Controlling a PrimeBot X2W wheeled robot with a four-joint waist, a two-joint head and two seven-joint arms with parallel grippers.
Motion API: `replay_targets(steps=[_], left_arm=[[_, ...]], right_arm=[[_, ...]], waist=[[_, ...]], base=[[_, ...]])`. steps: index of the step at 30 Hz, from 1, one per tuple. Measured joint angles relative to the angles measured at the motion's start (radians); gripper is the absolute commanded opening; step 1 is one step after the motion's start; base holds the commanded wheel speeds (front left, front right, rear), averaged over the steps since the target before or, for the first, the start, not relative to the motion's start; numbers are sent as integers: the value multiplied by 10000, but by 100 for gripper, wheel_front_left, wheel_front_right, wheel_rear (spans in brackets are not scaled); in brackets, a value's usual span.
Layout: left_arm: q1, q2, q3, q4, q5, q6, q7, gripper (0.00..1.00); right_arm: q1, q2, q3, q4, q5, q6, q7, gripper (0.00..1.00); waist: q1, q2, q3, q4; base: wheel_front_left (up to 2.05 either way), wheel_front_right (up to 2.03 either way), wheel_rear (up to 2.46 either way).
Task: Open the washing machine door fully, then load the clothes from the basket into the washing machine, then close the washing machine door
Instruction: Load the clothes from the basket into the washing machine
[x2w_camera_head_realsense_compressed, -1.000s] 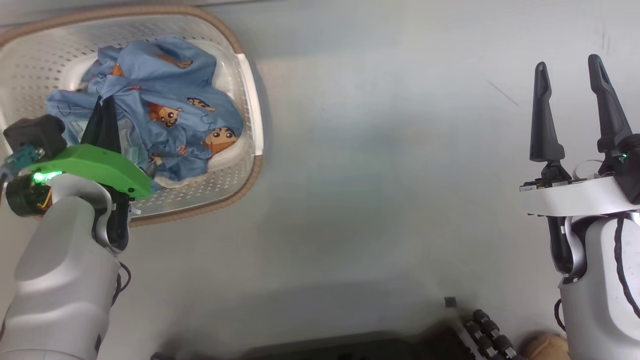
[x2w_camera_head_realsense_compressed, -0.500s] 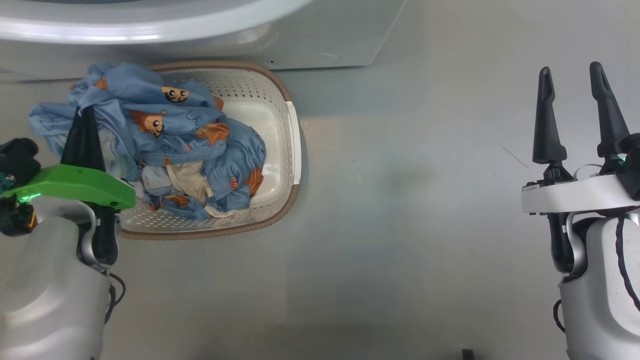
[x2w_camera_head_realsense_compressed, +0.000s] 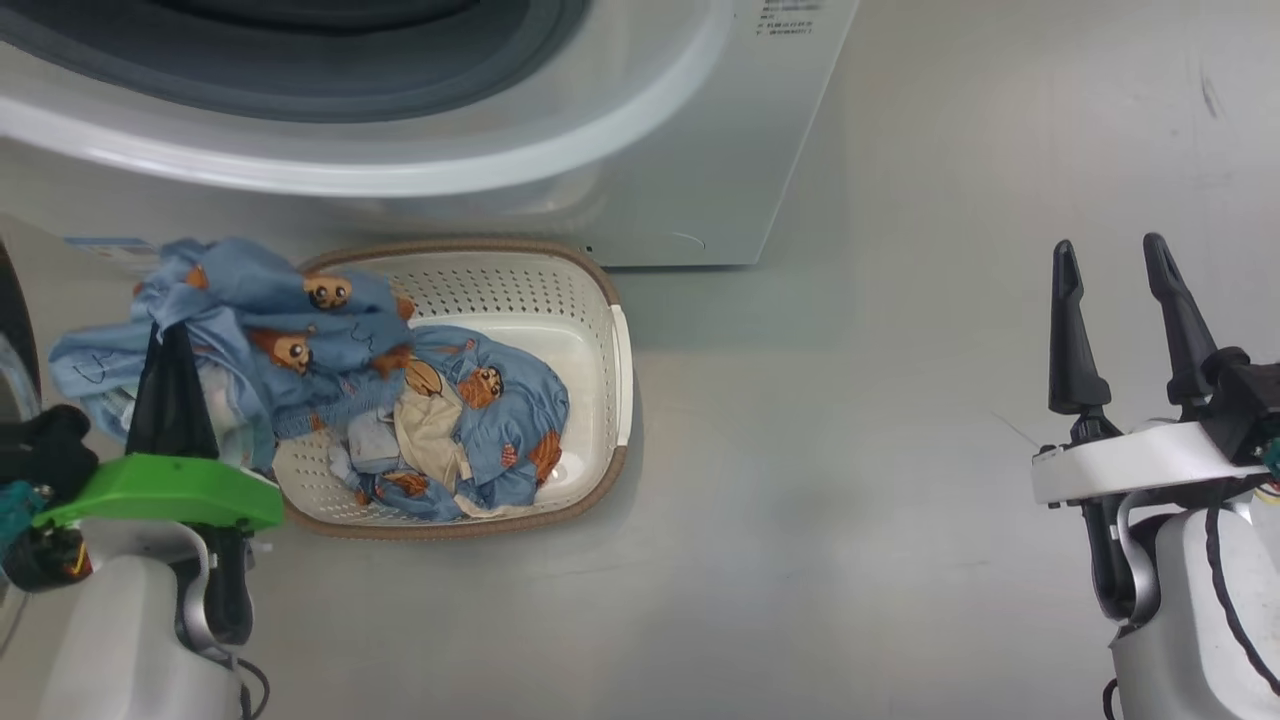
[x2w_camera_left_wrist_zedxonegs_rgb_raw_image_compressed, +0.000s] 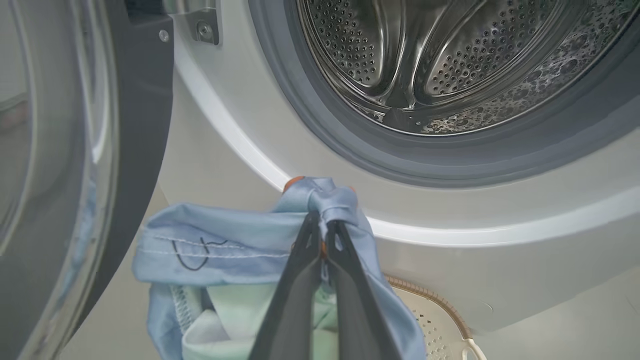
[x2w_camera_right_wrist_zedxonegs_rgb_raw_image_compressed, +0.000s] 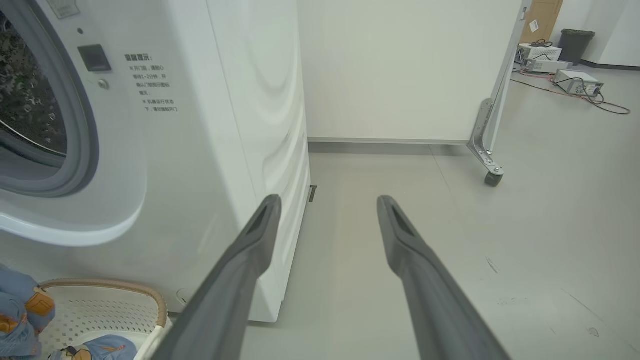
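- The left tool (x2w_camera_head_realsense_compressed: 168, 335) was clenched on a fold of the clothes (x2w_camera_head_realsense_compressed: 300, 335). In the left wrist view its two fingers pinched the blue fabric at their tips.
- One second before, the head view showed the bundle lying wholly inside the basket (x2w_camera_head_realsense_compressed: 600, 300). The gripped part had since risen and hung over the basket's upper-left rim at the left of the frame, while the lower part trailed inside the basket.
- The head camera had tilted up in that same second, bringing the washing machine (x2w_camera_head_realsense_compressed: 660, 150) into the top of the frame. That shift was the camera's, not the basket's.
- The washing machine door (x2w_camera_left_wrist_zedxonegs_rgb_raw_image_compressed: 142, 100) stood swung open at the left of the left wrist view. The steel drum (x2w_camera_left_wrist_zedxonegs_rgb_raw_image_compressed: 450, 60) lay exposed at the upper right, above the held fabric.
- The right tool (x2w_camera_head_realsense_compressed: 1107, 245) was released and empty at the right of the head view, well apart from the basket.
- Judgement: door opening appeared complete and loading was in its lift phase. The trailing fabric had not yet cleared the basket, and the carry over the gasket (x2w_camera_left_wrist_zedxonegs_rgb_raw_image_compressed: 350, 145) remained.
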Motion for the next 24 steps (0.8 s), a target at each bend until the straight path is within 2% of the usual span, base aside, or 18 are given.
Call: replay_targets(steps=[8,24], left_arm=[[1423,-364,56,-633,322,0,0,0],[3801,-431,391,-1854,1152,0,2,0]], right_arm=[[643,56,36,307,159,46,0,100],[2302,157,130,750,184,211,0,100]], waist=[[0,0,-1162,61],[0,0,-3462,-4]], base=[[0,0,0],[0,0,0]])
